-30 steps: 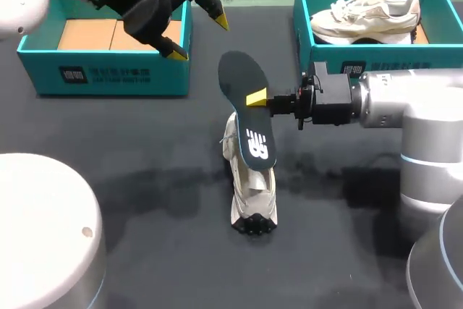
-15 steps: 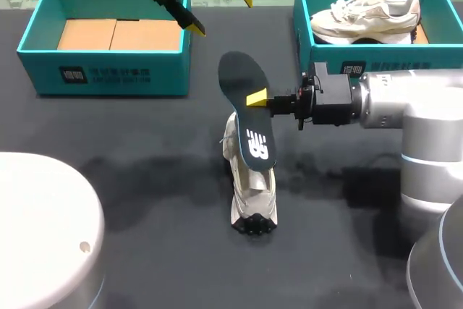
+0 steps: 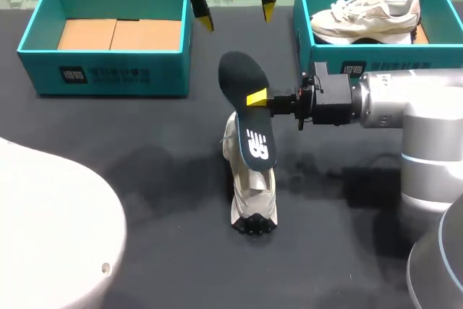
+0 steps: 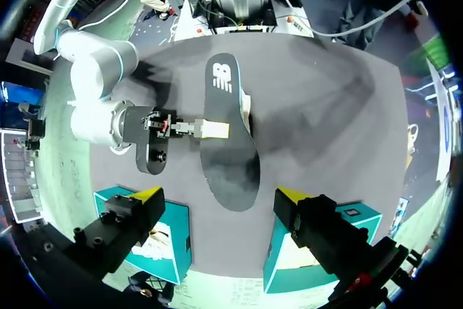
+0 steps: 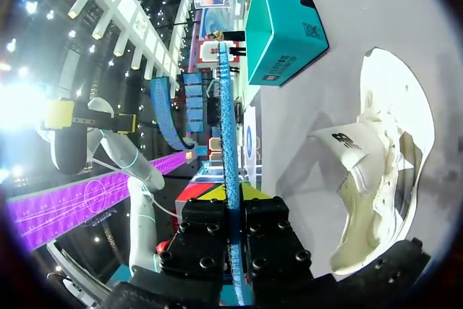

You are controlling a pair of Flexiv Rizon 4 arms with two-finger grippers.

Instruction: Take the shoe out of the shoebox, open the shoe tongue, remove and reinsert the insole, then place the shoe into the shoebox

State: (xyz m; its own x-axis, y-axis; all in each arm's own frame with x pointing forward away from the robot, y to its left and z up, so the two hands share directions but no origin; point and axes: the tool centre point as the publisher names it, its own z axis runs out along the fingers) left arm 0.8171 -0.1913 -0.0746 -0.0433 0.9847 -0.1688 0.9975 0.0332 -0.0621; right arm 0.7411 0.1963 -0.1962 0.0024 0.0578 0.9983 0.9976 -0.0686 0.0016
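1. Over the desk's (image 3: 145, 157) far edge, between left box (image 3: 105, 74) and right box (image 3: 305, 34), left fingers (image 3: 205, 22) are hanging spread wide and empty, having swung across from above left box.
2. Right fingers (image 3: 256, 97) are still clamping the insole (image 3: 235, 74) flat over the shoe (image 3: 252, 193) on the desk; neither is shifting.
3. Left arm is probably lining up to help reinsert the insole.
4. Counting: two boxes, two shoes (the second shoe (image 3: 365, 16) lying in right box), one insole.

Head camera overhead; wrist cameras nearer — all share the insole (image 3: 247, 122).

Dark grey table (image 3: 145, 142), soft shadows
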